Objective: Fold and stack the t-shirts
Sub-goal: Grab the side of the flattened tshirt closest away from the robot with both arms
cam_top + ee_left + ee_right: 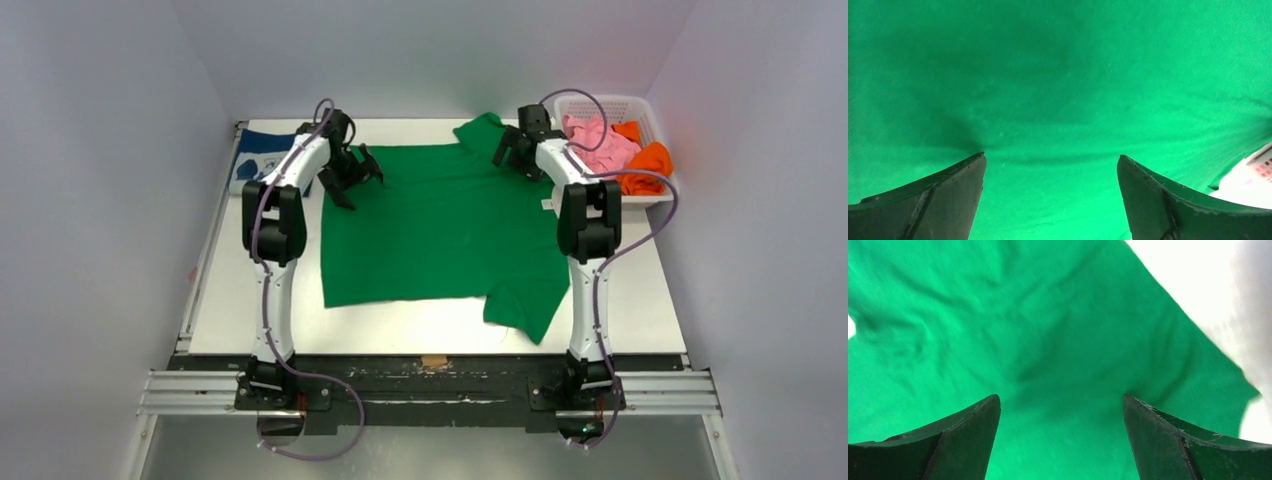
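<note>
A bright green t-shirt (440,225) lies spread out on the white table (640,290), one sleeve reaching toward the near right and another at the far edge. My left gripper (357,176) hovers open over the shirt's far left corner; in the left wrist view (1050,157) only smooth green cloth (1058,85) shows between the spread fingers (948,200). Just as open and holding nothing, my right gripper (510,150) sits over the far sleeve, whose wrinkled cloth (1038,330) shows in the right wrist view between its fingertips (1060,397). A folded navy t-shirt (255,160) with a white print lies at the far left.
A white basket (640,108) at the far right holds pink (595,145) and orange (648,165) t-shirts. Grey walls close in the table on three sides. A bare strip of table runs along the near edge in front of the green shirt.
</note>
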